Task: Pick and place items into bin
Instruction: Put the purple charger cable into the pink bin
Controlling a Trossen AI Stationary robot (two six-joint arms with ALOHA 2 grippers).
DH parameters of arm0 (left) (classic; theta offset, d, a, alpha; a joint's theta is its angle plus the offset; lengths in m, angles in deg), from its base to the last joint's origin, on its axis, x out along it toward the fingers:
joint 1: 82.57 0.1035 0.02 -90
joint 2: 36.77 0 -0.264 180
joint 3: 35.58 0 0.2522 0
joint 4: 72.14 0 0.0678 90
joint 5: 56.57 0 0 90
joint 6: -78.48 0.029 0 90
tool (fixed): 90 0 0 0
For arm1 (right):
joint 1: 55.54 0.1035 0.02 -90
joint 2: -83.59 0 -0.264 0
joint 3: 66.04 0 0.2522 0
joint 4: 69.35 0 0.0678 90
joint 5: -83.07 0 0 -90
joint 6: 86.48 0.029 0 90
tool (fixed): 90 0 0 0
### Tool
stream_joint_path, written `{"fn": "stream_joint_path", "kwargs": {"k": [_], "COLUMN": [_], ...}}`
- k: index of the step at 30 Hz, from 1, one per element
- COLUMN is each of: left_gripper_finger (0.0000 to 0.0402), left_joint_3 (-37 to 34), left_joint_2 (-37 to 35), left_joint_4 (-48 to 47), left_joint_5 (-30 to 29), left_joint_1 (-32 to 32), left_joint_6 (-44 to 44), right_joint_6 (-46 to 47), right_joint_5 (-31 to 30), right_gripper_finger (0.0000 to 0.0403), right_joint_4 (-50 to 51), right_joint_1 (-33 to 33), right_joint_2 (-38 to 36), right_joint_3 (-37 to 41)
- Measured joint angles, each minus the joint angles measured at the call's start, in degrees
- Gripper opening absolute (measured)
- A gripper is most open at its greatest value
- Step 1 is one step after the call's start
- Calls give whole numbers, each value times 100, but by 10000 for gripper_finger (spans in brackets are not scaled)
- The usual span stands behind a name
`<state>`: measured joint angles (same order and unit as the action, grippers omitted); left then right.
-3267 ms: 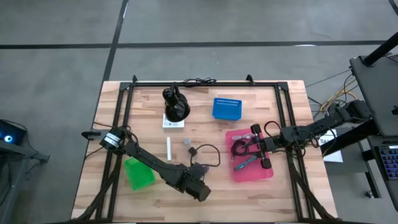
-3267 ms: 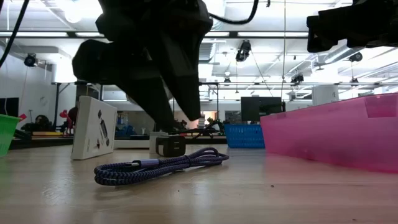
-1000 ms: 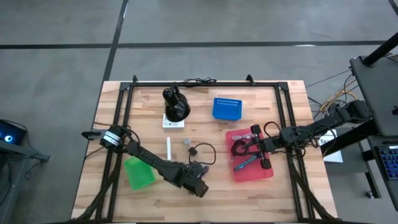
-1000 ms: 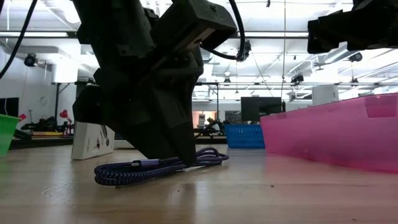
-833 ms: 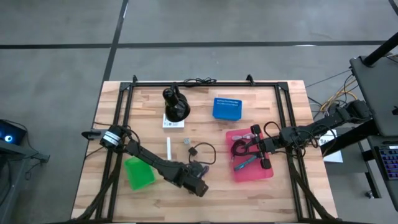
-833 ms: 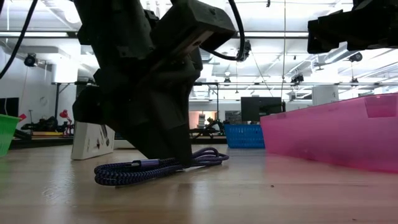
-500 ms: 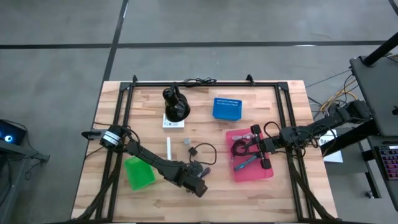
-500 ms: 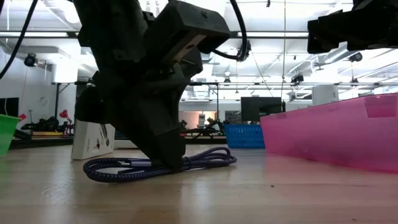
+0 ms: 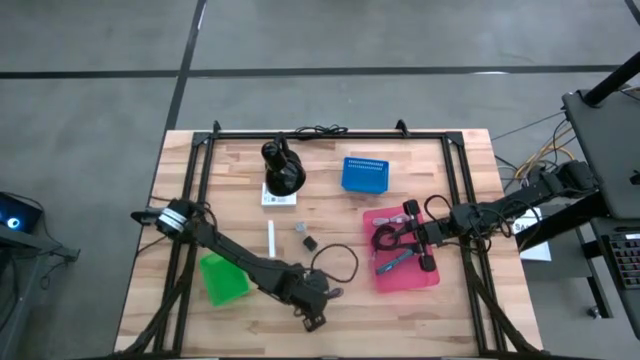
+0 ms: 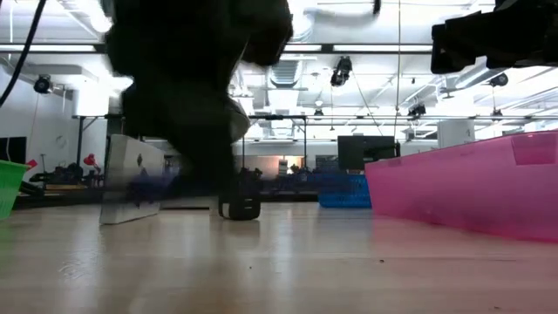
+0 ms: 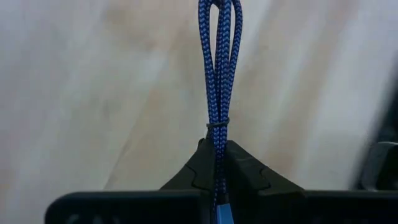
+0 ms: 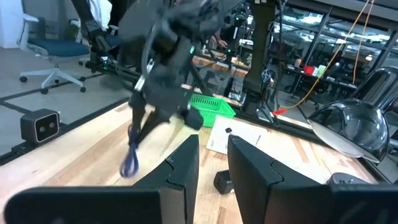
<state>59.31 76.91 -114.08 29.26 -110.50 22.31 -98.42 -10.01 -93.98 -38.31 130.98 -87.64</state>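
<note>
A blue braided cable (image 11: pixel 218 74) is caught in my left gripper (image 11: pixel 217 155), which is shut on it near the table's front middle (image 9: pixel 318 292). In the right wrist view the cable (image 12: pixel 130 158) shows below that gripper. A tiny dark block (image 9: pixel 311 243), a silver piece (image 9: pixel 299 228), a white stick (image 9: pixel 271 238) and a white card (image 9: pixel 279 198) lie on the wood. My right gripper (image 12: pixel 213 158) hovers open over the pink bin (image 9: pixel 432 280), nothing between its fingers. My left gripper pinches several strands of the cable, bunched side by side (image 11: pixel 217 134), between its two fingers. The strands run straight out from the fingers to a looped end (image 11: pixel 219 9). The cable is held just off the table.
A large black rounded object (image 9: pixel 283 170) stands at the far middle, with a blue bin (image 9: pixel 364 173) to its right. A green bin (image 9: pixel 222 278) sits at the near left. The pink bin holds a black coil (image 9: pixel 385 238) and slim tools (image 9: pixel 395 262).
My left gripper has come down on the cable, shut on it and risen with it, turning as it went. The cable, which lay bundled in loops on the wood, is now lifted off the table.
</note>
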Motion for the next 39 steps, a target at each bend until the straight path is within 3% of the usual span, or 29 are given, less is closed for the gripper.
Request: {"fn": "stream_joint_path", "kwargs": {"k": [4, 9, 14, 21, 24, 29, 39], "left_gripper_finger": [2, 2, 1, 1, 1, 1, 1], "left_joint_3": [16, 27, 17, 37, 65, 69, 68], "left_joint_2": [-161, -218, -224, -224, -249, -283, -285], "left_joint_4": [98, 782, 1473, 1987, 2102, 2124, 2300], "left_joint_5": [-108, -187, -371, -1054, -1307, -2263, -3647], "left_joint_1": [15, -39, 9, 26, 73, 127, 315], "left_joint_6": [620, 2086, 2744, 3566, 3756, 3766, 3766], "right_joint_6": [-56, -73, -151, -264, -109, 78, 75], "right_joint_5": [0, 0, 0, 53, 285, 726, 750], "right_gripper_finger": [79, 88, 99, 132, 152, 186, 212], "right_joint_4": [0, 0, 0, 50, 132, 153, 153], "right_joint_1": [0, 0, 0, 0, 0, 2, 0], "right_joint_2": [0, 0, 0, 0, 1, 0, 0], "right_joint_3": [-13, -15, -17, -15, 4, 7, -11]}}
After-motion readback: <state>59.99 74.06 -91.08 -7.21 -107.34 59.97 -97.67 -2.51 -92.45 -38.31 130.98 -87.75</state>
